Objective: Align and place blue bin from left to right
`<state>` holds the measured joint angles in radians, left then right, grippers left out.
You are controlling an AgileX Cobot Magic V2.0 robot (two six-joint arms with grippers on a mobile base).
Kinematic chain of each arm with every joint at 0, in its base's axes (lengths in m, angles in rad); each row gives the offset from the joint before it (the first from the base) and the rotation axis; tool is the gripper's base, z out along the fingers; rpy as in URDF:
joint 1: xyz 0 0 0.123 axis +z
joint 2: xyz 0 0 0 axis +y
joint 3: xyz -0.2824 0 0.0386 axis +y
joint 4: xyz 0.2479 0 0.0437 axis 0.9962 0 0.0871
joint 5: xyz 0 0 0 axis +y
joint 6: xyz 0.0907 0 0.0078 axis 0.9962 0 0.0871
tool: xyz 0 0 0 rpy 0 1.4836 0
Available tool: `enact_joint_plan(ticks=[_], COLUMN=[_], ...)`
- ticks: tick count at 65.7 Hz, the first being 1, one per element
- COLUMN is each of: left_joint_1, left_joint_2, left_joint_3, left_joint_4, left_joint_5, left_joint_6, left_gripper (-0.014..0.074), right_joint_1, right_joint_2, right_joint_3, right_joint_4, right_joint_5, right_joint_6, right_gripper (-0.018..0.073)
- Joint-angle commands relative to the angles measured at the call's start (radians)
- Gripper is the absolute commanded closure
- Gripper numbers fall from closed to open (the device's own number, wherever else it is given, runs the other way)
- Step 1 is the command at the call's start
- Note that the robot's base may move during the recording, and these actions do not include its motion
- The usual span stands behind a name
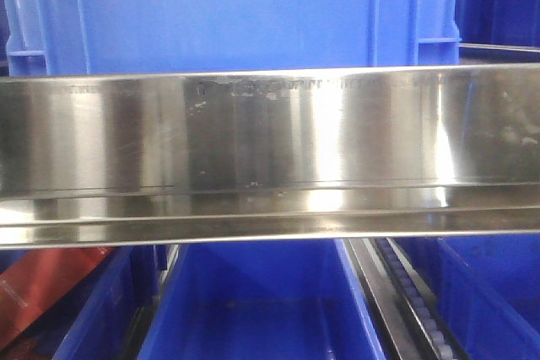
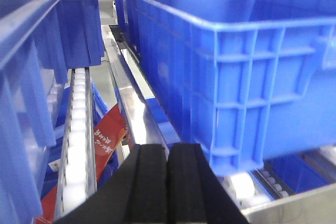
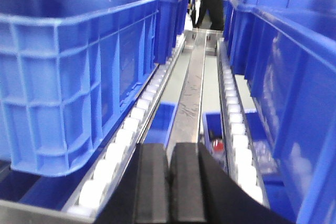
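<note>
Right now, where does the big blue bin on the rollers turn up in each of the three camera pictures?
Front view: the blue bin fills the top, behind the steel rail.
Left wrist view: it fills the right half, above the shut left gripper.
Right wrist view: it sits on the left, beside the shut right gripper.
Shared landmark: the white rollers that the bin rests on, in both wrist views.

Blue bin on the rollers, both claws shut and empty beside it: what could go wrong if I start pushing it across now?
1. The blue bin sits on white rollers, so a nudge may send it rolling or skew it.
2. The left claw and right claw are shut, with nothing held; pushing gives little control.
3. The steel rail fills the front view, hiding alignment with the neighbouring bins.
</note>
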<state>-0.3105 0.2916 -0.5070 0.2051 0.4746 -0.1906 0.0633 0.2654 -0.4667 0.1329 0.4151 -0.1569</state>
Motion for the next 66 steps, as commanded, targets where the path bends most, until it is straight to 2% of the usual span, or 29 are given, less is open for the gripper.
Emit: enact_joint_plan(ticks=[1,52,59,66], left_joint_1=[-0.002,-0.002,0.038,0.124], left_joint_2=[-0.030,-0.041,-0.066,-0.123], left_joint_3=[0.021,0.026,0.039,0.105], left_joint_4=[0.002,0.002,-0.004,-0.078], left_joint_5=[-0.026,-0.023,-0.027,-0.088], left_joint_6=[-0.003,-0.003,0.022,0.141], left_gripper=[0.0707,0.0707,0.0707,0.0707], right_joint_1=[-0.004,-0.004,-0.004,-0.004], right_joint_2=[-0.075,-0.112,-0.112,-0.112], right_joint_3=[0.059,0.089,0.089,0.089], right_joint_4=[-0.006,-0.006,-0.006,-0.006], right_joint_5=[-0.085,-0.108,-0.108,-0.108], right_joint_6=[-0.010,-0.010,-0.010,-0.010], right_gripper=[0.0628,0.0628,0.0628,0.0628])
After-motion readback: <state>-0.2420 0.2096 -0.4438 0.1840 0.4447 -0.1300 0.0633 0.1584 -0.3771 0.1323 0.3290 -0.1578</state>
